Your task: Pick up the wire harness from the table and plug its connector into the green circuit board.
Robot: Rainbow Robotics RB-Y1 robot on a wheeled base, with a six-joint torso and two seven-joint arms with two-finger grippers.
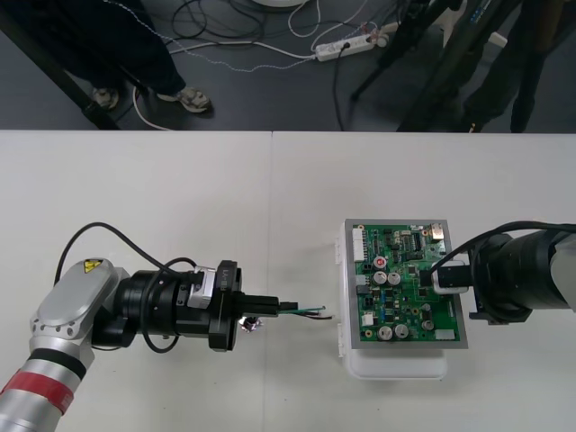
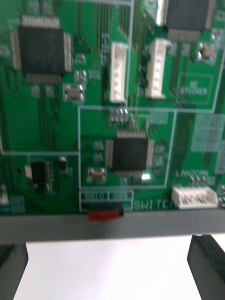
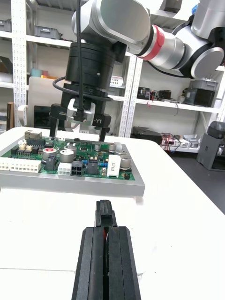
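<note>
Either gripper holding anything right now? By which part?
Left gripper is shut on the harness, near its black plug end. Right gripper, open beside the board, holds nothing.

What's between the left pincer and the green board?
In the front view, just the harness poking out of the left pincer, then bare table up to the green board.

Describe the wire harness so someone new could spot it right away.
Start at the green circuit board on the right side of the table, then look just left to the left gripper. The wire harness is clamped in its black fingers, thin green and black wires poking toward the board, the only thin coloured wires there.
</note>
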